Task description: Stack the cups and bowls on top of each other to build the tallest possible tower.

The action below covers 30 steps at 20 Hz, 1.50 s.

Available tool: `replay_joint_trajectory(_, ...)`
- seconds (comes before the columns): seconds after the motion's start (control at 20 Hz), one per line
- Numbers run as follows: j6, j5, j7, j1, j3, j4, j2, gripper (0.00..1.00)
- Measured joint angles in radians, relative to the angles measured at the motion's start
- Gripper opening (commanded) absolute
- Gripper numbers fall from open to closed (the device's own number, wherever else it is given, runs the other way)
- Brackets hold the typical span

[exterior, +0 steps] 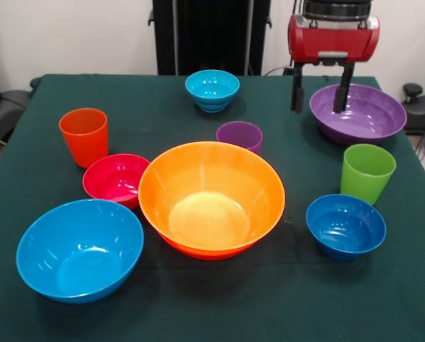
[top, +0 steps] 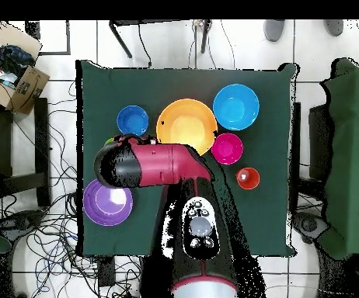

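Hovering near the purple bowl (exterior: 358, 114), the gripper (exterior: 319, 96) is seen with fingers spread and nothing held. No tower is built: the yellow-orange bowl (exterior: 211, 196) is nested in an orange-red one at the table (exterior: 48, 313) centre, with cups and other bowls scattered around it.

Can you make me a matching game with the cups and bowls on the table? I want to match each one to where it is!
Things:
1. orange cup
2. lime green cup
3. cyan bowl
4. large purple bowl

Places, front view:
A. right side, behind the lime green cup
B. far middle of the table
C. just behind the dark blue bowl
D. left side, behind the magenta bowl

Pairs: 1-D, 2-C, 3-B, 4-A
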Motion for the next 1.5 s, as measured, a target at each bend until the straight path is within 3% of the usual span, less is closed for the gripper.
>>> replay_joint_trajectory(0.55,0.0,0.0,0.0,-0.001,0.024,0.048,-0.061,1.0)
replay_joint_trajectory(1.5,0.033,0.0,0.0,-0.007,0.075,0.048,-0.063,1.0)
